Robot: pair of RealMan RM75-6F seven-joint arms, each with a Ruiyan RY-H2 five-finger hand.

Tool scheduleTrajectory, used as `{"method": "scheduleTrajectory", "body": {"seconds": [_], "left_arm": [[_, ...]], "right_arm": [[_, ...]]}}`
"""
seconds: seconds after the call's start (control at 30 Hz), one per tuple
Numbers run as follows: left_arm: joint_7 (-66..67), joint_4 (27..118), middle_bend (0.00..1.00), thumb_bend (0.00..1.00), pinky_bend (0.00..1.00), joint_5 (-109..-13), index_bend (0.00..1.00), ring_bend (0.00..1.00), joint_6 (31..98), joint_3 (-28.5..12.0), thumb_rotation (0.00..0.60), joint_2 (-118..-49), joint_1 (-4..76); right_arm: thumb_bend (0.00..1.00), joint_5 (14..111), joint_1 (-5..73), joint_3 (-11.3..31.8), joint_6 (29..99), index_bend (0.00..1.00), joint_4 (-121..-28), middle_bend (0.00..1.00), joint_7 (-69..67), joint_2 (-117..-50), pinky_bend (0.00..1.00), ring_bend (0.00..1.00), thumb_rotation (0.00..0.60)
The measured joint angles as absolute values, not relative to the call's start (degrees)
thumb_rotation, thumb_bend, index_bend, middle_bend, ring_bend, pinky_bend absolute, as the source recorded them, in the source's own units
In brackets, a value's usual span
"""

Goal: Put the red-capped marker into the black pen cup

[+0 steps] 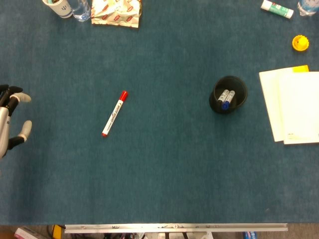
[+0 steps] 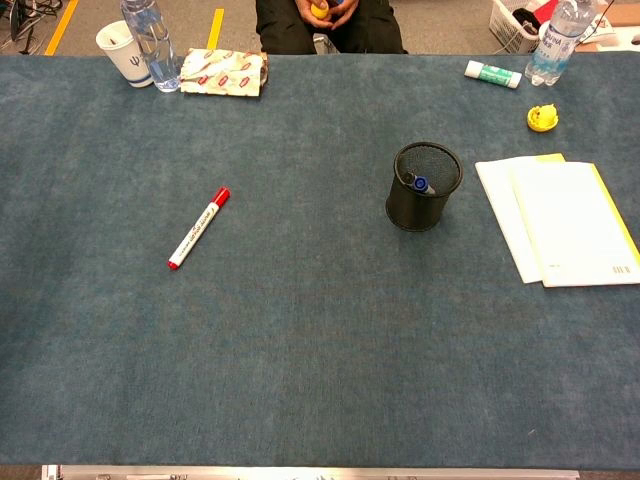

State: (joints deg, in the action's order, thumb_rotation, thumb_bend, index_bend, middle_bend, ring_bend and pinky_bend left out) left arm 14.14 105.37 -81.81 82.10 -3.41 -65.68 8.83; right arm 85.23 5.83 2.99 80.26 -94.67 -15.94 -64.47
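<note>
While lying loose on the worktop, red-capped marker well left of black pen cup; left hand released, fingers apart; right hand unseen.

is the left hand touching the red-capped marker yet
Apart. The head view shows the left hand at the table's left edge, with bare blue cloth between it and the red-capped marker.

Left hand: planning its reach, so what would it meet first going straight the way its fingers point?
Probably nothing: the left hand points right; the marker lies that way, height unclear.
</note>
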Motion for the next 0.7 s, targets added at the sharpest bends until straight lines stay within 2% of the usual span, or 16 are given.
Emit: {"method": "scheduleTrajectory", "body": {"seconds": [0.4,0.7], "left_arm": [[13.23,104.34,0.25,0.32,0.11,-81.71,0.35,0.17,82.04,-3.31,0.600,-66.24,8.78],[12.59,104.06,0.25,0.32,0.11,-81.79,0.35,0.17,82.07,-3.27,0.600,-66.00,8.70]], "right_arm": [[0.14,86.37,7.47,3.52,79.16,0.42,-95.55,0.40,-15.41,-63.95,0.41,0.34,0.600],[0.13,87.18,10.42,3.79,75.22,0.42,-94.67,0.40,-17.65,-63.62,0.40,0.33,0.600]]}}
